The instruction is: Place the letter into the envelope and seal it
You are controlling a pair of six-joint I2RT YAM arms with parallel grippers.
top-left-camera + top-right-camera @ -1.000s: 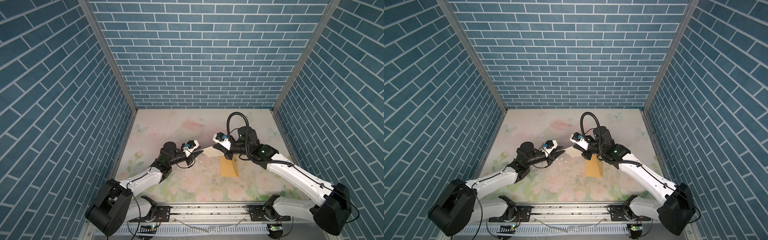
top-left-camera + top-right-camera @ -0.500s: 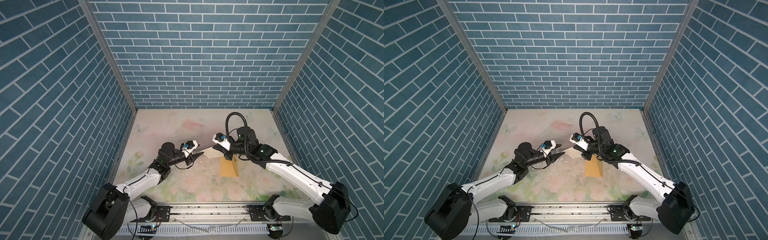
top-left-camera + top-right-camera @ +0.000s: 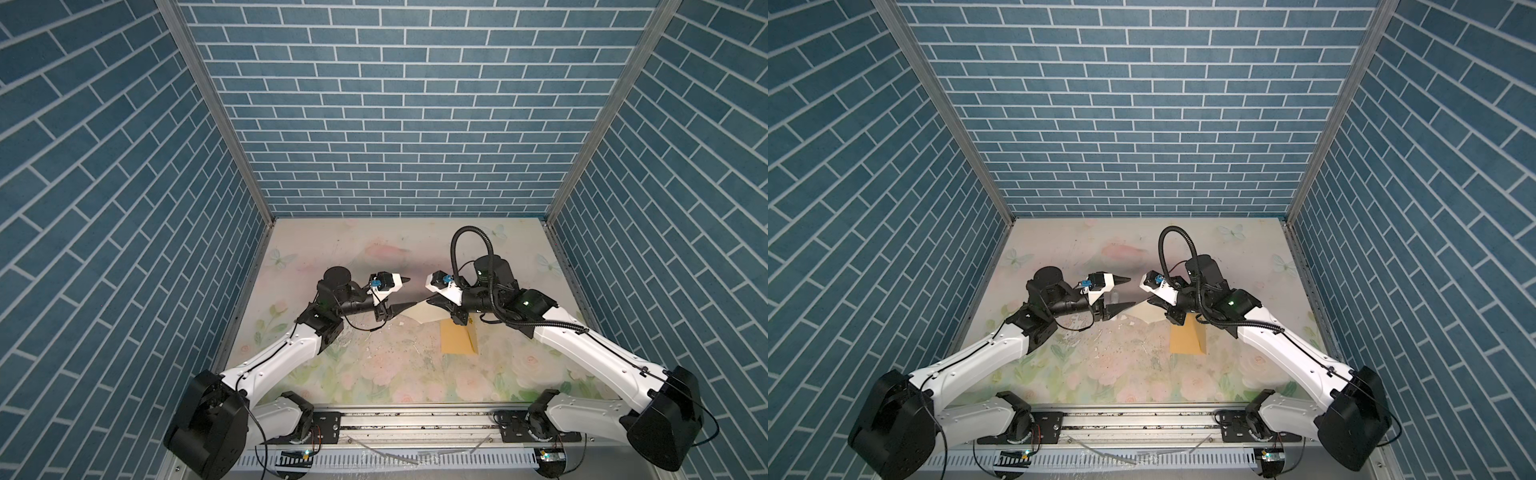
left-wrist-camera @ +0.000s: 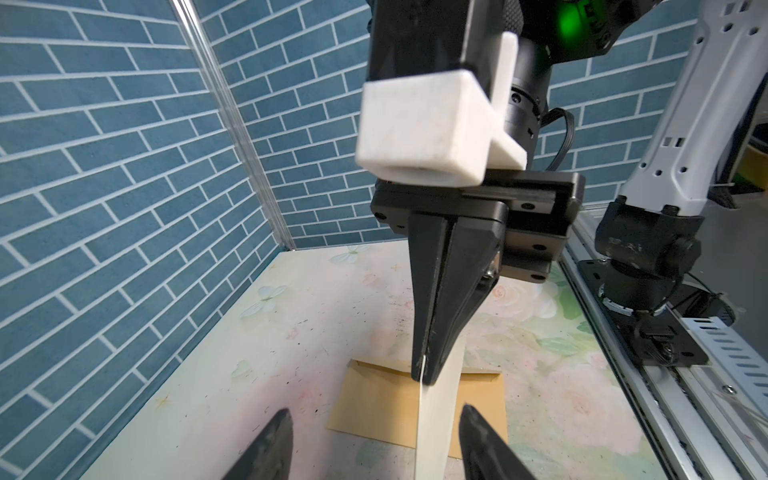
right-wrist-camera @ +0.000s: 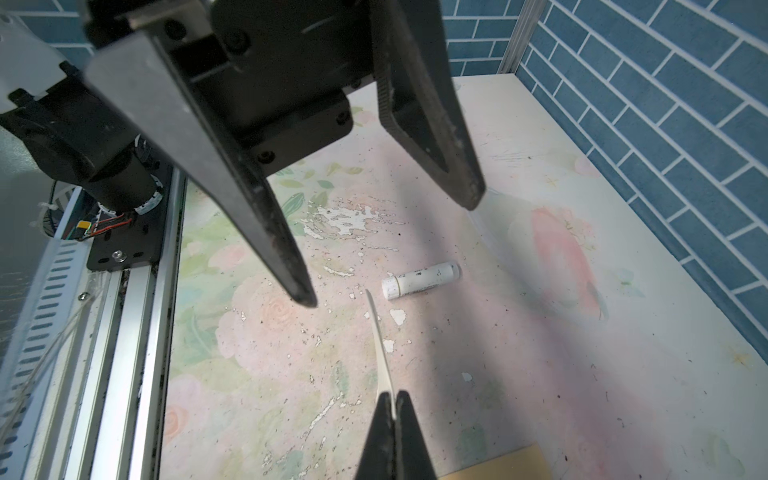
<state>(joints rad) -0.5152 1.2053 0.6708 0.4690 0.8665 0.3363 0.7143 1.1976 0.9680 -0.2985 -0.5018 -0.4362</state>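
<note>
Letter [image 4: 434,419], a pale tan paper sheet seen nearly edge-on, hangs above the surface [image 3: 374,257] between my two arms; in the left wrist view it runs as a cream strip from the right hand [image 4: 424,374] toward the camera, and in the right wrist view I see only its thin curved edge [image 5: 380,345] rising out of that hand's tips; its printed face I cannot make out. My right hand [image 5: 392,409] is clamped tight on the sheet, the two black fingers pressed together with the paper between them. My left hand [image 5: 386,249] stands apart from it, its black fingers [image 5: 274,232] spread wide with the sheet's free end in the gap, touching neither finger as far as I can tell; in both top views the same hand [image 3: 405,293] [image 3: 1127,293] shows one finger high and one low. Mustard-yellow rectangular paper envelope [image 3: 457,338] [image 3: 1185,340] lies flat on the floral surface just below the right hand, under the held sheet [image 3: 424,316]; its flap I cannot read. Small white cylindrical stick [image 5: 422,279] lies on its side on the surface beyond the sheet's tip, near the left hand.
</note>
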